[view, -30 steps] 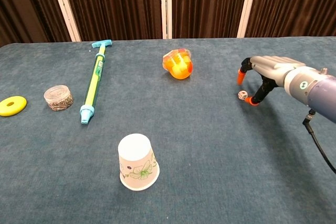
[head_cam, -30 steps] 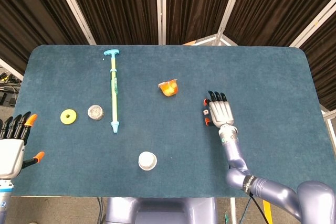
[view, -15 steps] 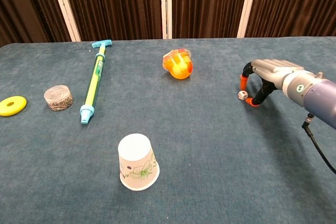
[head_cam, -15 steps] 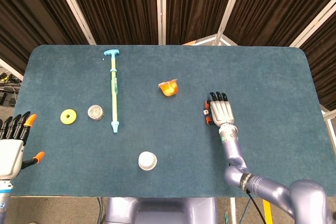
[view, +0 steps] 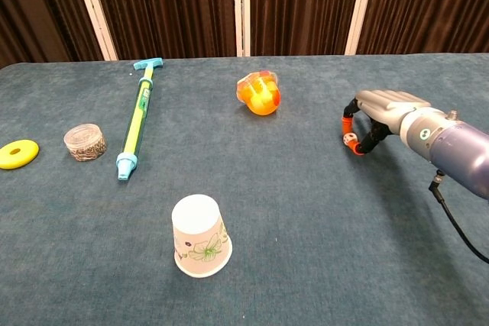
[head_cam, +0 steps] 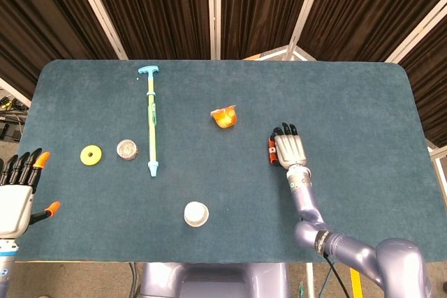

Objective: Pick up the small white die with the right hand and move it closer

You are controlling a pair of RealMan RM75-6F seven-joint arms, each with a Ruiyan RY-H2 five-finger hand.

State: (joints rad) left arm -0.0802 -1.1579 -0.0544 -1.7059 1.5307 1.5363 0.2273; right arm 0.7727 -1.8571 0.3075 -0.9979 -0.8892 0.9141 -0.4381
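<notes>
The right hand (view: 376,112) sits right of centre in the chest view, palm down, its orange-tipped fingers (view: 345,123) curled toward the tabletop. The small white die (view: 348,140) lies between 2 of those orange tips, pinched there low against the cloth; whether it is lifted clear of the surface cannot be told. In the head view the same hand (head_cam: 286,149) appears right of centre, and the die is visible at its left side.

Up and to the left of the hand lies an orange toy (view: 260,93), well apart from it. Further left, in the upper left of the chest view, a green and blue pump (view: 136,119) lies lengthwise, its T-handle toward the far edge. Left of the pump stands a small clear jar (view: 84,142), and at the left edge lies a yellow ring (view: 17,153). In the lower middle a paper cup (view: 199,244) stands upside down. All rest on the dark blue table (view: 306,250).

The left hand (head_cam: 15,193) shows only in the head view, at the lower left edge off the table, fingers apart and holding nothing.
</notes>
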